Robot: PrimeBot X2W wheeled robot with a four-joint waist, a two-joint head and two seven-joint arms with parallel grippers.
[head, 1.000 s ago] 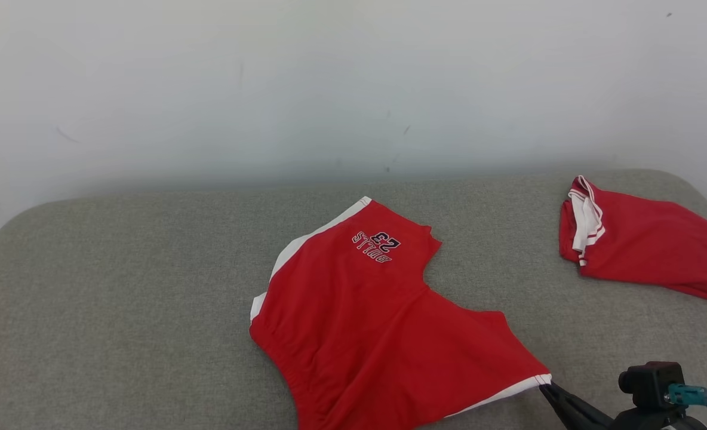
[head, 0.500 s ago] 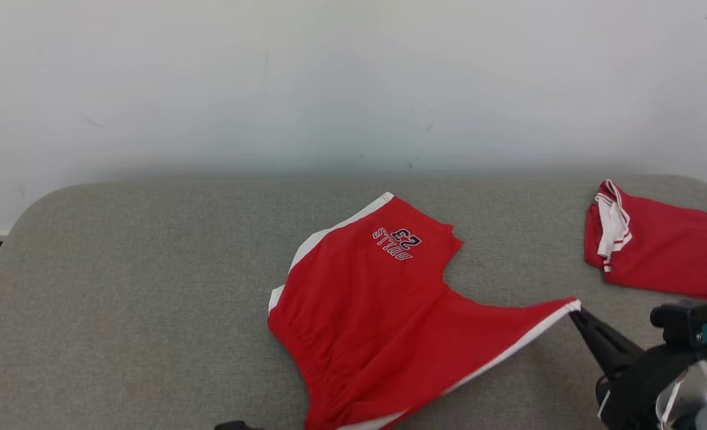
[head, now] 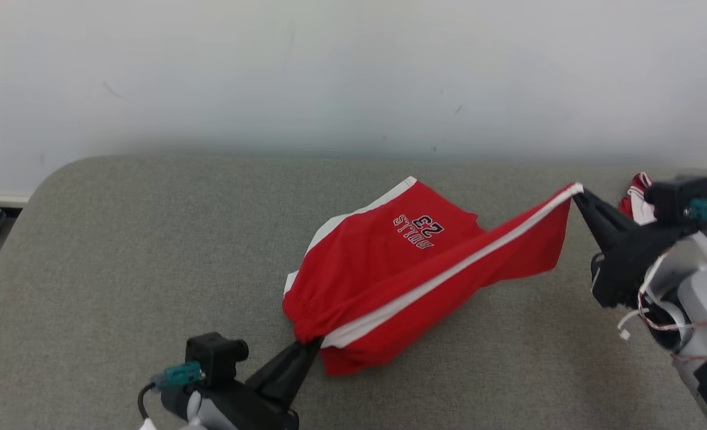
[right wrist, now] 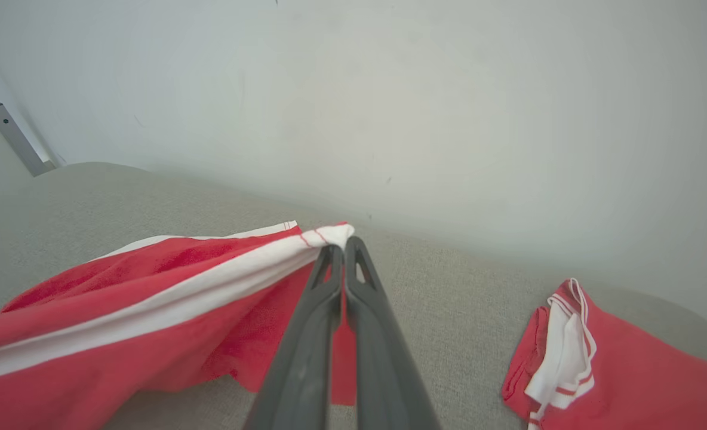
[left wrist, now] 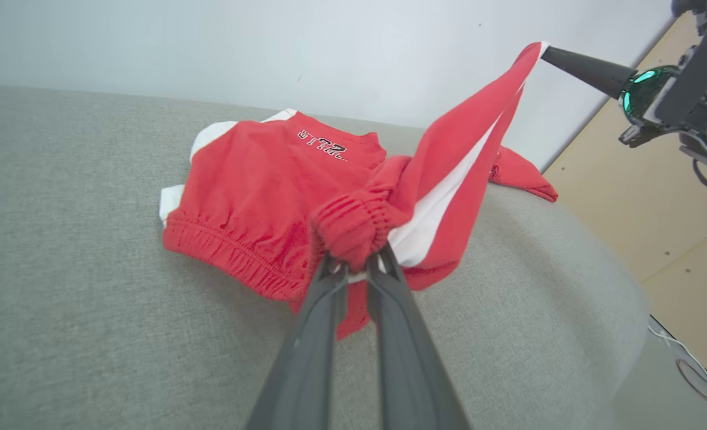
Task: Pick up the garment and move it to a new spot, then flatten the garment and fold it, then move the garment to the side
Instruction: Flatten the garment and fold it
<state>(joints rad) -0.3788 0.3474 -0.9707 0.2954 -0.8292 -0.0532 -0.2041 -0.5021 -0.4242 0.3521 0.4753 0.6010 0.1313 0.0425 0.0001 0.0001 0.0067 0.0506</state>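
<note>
Left gripper (head: 313, 345) clenched the red shorts (head: 389, 263) at the waistband, right gripper (head: 577, 193) at the hem — that thin pinch could slip under tension.

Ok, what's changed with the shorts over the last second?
The right gripper, shut on the hem corner of the red shorts, has raised it up and away from the robot, so that leg is stretched in the air above the grey padded surface. The left gripper has come into the head view, pinching the bunched waistband. The printed leg still lies flat; the other red garment has not moved.
</note>
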